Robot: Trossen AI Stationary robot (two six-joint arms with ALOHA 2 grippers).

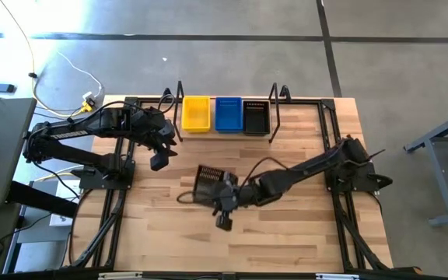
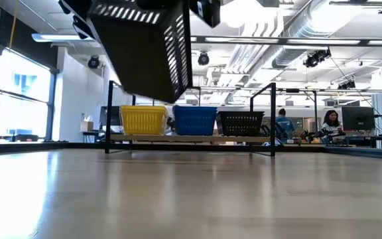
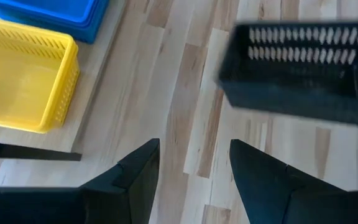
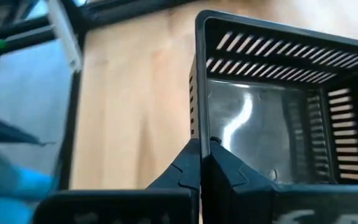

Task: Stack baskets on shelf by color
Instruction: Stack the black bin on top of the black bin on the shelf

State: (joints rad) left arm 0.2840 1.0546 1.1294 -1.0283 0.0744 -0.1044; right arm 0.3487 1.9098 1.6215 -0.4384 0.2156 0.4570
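Note:
Three baskets stand side by side on the shelf [image 1: 274, 117] at the table's far edge: yellow [image 1: 196, 113], blue [image 1: 229, 113] and black [image 1: 256, 117]. The low view shows the same row: yellow [image 2: 143, 120], blue [image 2: 195, 120], black [image 2: 242, 123]. Another black basket [image 1: 210, 180] hangs over the table's middle with my right gripper [image 1: 219, 189] shut on it. My left gripper [image 1: 159, 161] hovers open to the left of it, holding nothing; its wrist view shows the lifted basket [image 3: 297, 68] ahead. My right gripper pinches one upright wall of the black basket at its rim [image 4: 196, 127], near a corner, with one finger inside and one outside. The fingers slant down from the table's right side. The basket [image 2: 144, 46] hangs tilted, clear of the table.
The black tube frame [image 1: 329, 124] runs around the tabletop. Bare wood lies between the lifted basket and the shelf, and toward the near edge. The blue basket [image 3: 55, 15] shows beside the yellow one [image 3: 23, 81] in the left wrist view. People sit in the room beyond the table.

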